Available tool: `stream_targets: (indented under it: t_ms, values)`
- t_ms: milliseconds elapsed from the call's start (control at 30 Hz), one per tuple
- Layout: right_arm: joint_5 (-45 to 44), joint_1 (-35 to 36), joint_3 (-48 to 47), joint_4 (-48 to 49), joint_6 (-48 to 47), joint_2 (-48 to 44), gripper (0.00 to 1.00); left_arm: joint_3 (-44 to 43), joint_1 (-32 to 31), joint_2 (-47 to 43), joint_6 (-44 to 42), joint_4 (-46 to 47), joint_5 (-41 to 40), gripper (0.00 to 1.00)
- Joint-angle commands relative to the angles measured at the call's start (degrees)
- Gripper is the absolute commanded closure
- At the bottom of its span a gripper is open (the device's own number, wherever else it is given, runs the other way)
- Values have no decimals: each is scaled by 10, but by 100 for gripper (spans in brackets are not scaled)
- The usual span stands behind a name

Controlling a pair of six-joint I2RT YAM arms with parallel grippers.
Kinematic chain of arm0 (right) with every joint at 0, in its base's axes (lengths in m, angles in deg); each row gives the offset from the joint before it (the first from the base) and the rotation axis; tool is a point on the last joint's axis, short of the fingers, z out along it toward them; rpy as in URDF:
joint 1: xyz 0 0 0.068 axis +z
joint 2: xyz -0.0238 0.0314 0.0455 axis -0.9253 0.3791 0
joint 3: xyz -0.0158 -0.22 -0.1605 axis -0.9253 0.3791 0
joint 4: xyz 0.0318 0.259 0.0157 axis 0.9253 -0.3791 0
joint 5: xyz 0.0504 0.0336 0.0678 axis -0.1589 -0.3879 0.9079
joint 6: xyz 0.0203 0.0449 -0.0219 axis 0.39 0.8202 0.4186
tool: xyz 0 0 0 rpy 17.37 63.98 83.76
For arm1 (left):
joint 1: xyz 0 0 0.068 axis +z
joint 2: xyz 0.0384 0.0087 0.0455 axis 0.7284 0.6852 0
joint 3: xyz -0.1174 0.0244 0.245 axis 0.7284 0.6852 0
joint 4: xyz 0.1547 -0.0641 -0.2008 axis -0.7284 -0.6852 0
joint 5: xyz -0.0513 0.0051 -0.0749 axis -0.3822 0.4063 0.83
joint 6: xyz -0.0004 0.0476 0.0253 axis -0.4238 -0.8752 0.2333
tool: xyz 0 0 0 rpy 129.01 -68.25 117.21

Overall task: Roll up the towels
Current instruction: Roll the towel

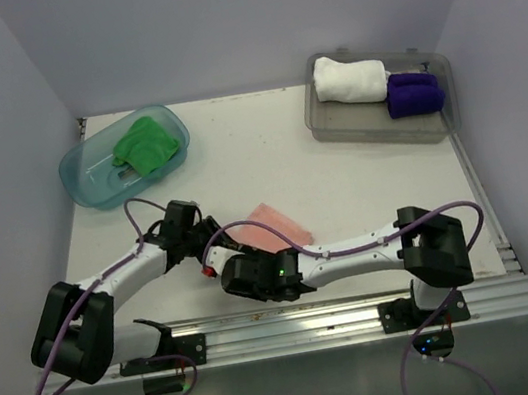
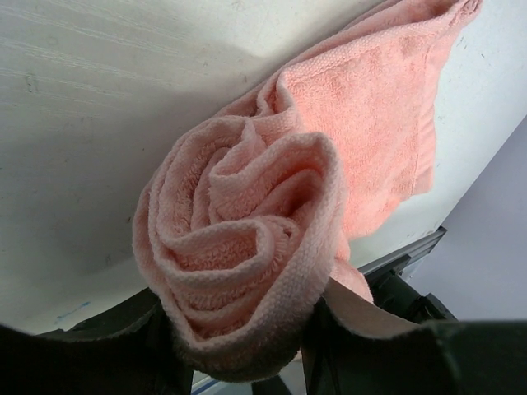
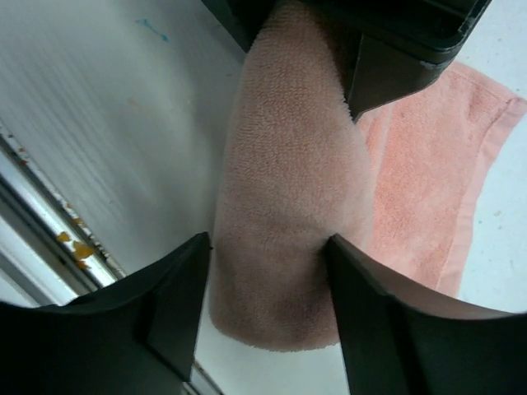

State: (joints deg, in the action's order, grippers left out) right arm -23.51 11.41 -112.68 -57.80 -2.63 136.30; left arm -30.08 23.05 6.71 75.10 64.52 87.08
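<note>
Soft, light and likely to unspool, the half-rolled salmon pink terry-cloth towel (image 2: 247, 239) is clamped at one end in the left gripper (image 2: 239, 354), the right gripper (image 3: 268, 255) straddling its other end, squeeze unclear; best held across the roll.

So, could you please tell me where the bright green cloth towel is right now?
In the top view, the bright green cloth towel lies inside the teal see-through plastic tub at the far left corner of the white table.
</note>
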Motion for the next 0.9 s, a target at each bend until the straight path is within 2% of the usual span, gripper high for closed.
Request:
stream_targets:
  t_ms: [0, 33, 100, 133, 200, 233, 267, 333, 433, 667, 867]
  values:
    - [-43, 0, -3, 7, 1, 19, 43, -13, -3, 2, -5, -10, -1, 52]
    - [-47, 0, -1, 8, 5, 21, 52, -14, -3, 1, -5, -9, -1, 50]
    - [-53, 1, 7, 11, 16, 25, 62, -15, -3, -3, -5, -10, 0, 48]
    - [-52, -2, 10, 14, 20, 23, 72, -15, -3, -4, -12, -6, 3, 45]
    - [-21, -8, 30, 30, 37, 4, 82, -22, -1, -13, -21, -7, 10, 40]
    - [4, -22, 40, 37, 44, -6, 93, -24, 0, -18, -31, -13, 10, 33]
    - [26, -31, 51, 47, 61, -15, 98, -29, 4, -23, -34, -15, 13, 29]
    - [93, -56, 85, 74, 80, -52, 100, -36, 10, -42, -48, -26, 16, 18]
    - [182, -98, 128, 111, 123, -103, 100, -47, 30, -64, -60, -38, 23, 13]
    - [360, -187, 212, 210, 240, -161, 100, -57, 45, -77, -67, -46, 33, 13]
    - [449, -243, 282, 317, 322, -166, 100, -35, 37, -75, -63, -22, 54, 11]
